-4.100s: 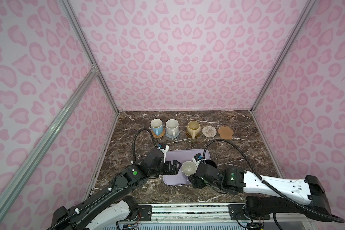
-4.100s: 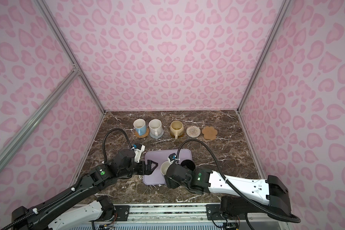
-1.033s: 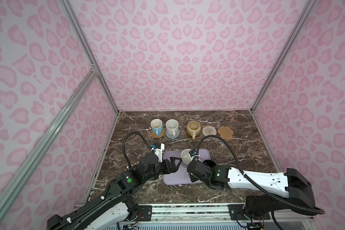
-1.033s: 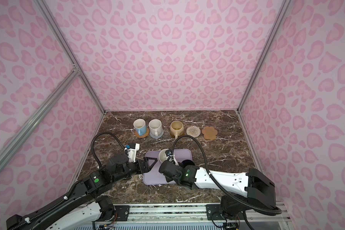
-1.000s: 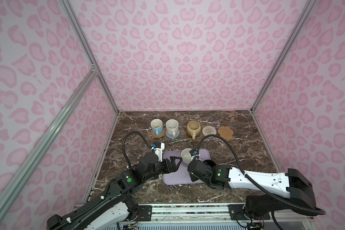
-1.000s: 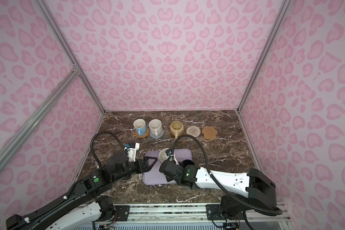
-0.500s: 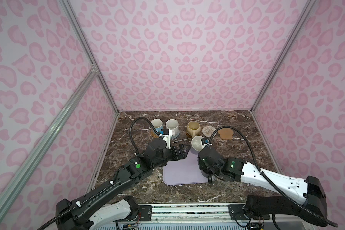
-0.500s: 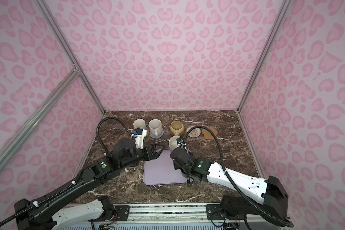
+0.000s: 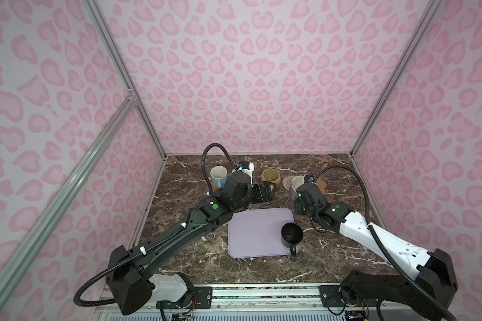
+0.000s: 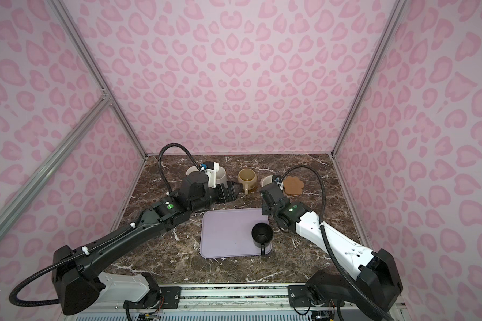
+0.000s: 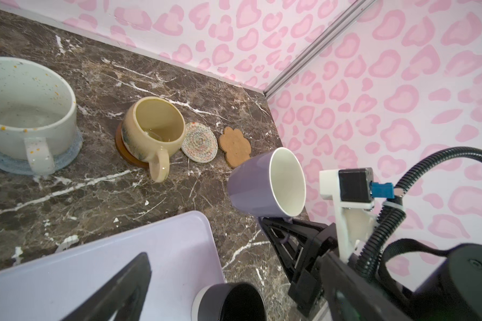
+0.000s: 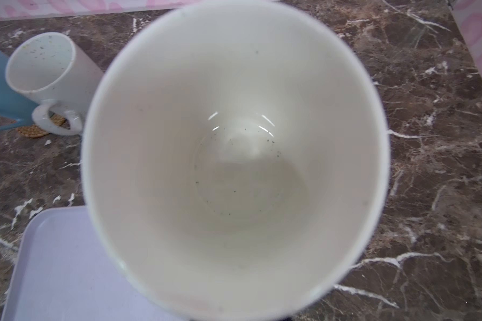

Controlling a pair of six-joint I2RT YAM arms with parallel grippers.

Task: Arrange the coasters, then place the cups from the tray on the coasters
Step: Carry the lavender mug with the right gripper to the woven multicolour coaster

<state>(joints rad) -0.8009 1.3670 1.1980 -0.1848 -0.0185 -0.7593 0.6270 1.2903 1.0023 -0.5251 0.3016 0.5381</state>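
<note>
Beyond the tray (image 9: 251,230), in the upper middle of a top view, the right arm (image 9: 359,230) holds the lavender cup (image 9: 297,185) tilted, its fingers (image 11: 284,241) clamped on the handle. The beige woven coaster (image 9: 286,182) peeks out bare just left of the cup, probably slightly farther back. The left fingers (image 11: 114,291) gape wide, empty, near the yellow cup (image 9: 270,176).

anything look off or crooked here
Nothing looks spilled or broken. The lavender mug hangs tilted in mid-air, held by the right gripper. The pale yellow mug sits off-centre on its brown coaster, which peeks out on one side.
</note>
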